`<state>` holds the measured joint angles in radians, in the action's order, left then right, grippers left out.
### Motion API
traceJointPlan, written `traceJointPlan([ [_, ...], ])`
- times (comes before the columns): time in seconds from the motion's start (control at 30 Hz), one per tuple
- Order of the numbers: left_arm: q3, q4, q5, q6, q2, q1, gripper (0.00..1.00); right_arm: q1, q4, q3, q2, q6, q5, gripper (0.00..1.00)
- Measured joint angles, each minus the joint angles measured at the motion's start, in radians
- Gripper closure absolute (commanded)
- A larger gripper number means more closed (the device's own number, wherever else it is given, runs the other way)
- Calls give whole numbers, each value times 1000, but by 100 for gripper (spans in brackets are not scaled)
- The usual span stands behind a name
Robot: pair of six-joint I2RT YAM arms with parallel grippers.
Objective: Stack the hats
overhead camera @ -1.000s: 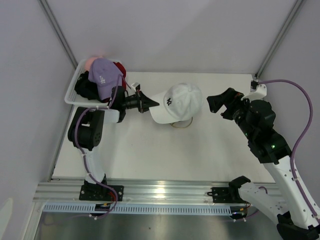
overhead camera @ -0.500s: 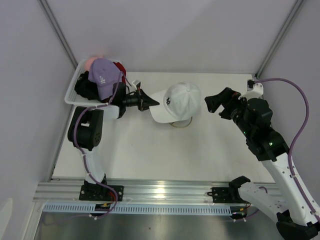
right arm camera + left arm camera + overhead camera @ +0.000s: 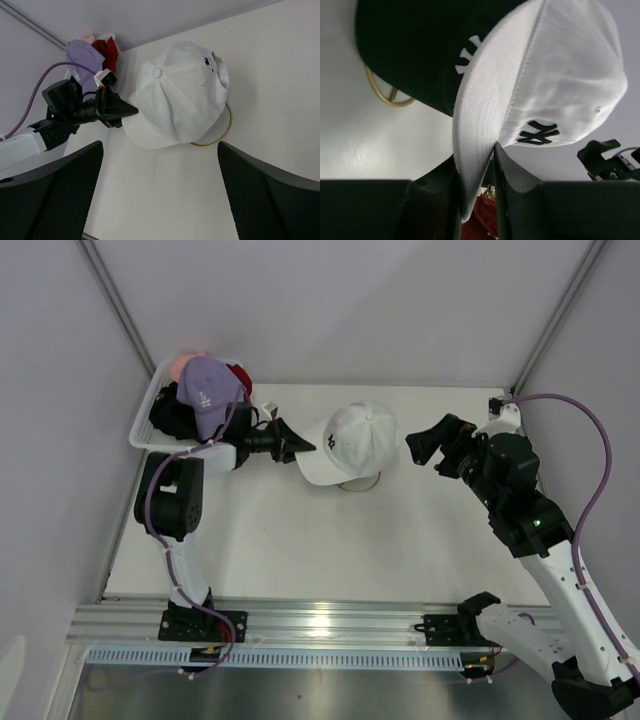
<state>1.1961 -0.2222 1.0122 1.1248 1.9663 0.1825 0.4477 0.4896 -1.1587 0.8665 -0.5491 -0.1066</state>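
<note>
A white cap [image 3: 355,440] sits over the gold wire stand [image 3: 358,483] at the table's middle. In the left wrist view it [image 3: 555,75] lies over a dark green cap [image 3: 415,45]. My left gripper [image 3: 302,447] is opening around the white cap's brim [image 3: 475,160]. My right gripper [image 3: 418,448] is open and empty, just right of the cap; its wrist view shows the white cap [image 3: 177,97] from above. A lavender cap [image 3: 207,392], a black one [image 3: 170,418], a red one [image 3: 240,375] and a pink one [image 3: 182,364] lie in the white mesh basket [image 3: 145,420].
The basket stands at the back left corner beside the left wall. The stand's gold ring [image 3: 225,131] shows under the cap. Bare table lies in front of the stand.
My left gripper has shifted the white cap slightly, turning it on the stand. My right gripper has moved a little left toward the cap.
</note>
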Motion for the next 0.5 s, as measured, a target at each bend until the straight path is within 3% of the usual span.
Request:
traceJointPlan([
  [0.1, 11, 116, -54, -65, -14, -10, 43, 0, 2, 0, 18, 6, 5, 0],
  [0.13, 19, 167, -90, -95, -19, -13, 26, 0, 5, 0, 23, 12, 7, 0],
  [0.2, 38, 285, -171, -161, -31, -23, 4, 0, 17, -5, 39, 31, 9, 0],
  [0.23, 45, 330, -204, -187, -41, -28, 1, 0, 23, -11, 47, 39, 10, 0],
  [0.5, 205, 677, -426, -394, -193, -61, 0, 0, 40, -79, 116, 114, 7, 1],
])
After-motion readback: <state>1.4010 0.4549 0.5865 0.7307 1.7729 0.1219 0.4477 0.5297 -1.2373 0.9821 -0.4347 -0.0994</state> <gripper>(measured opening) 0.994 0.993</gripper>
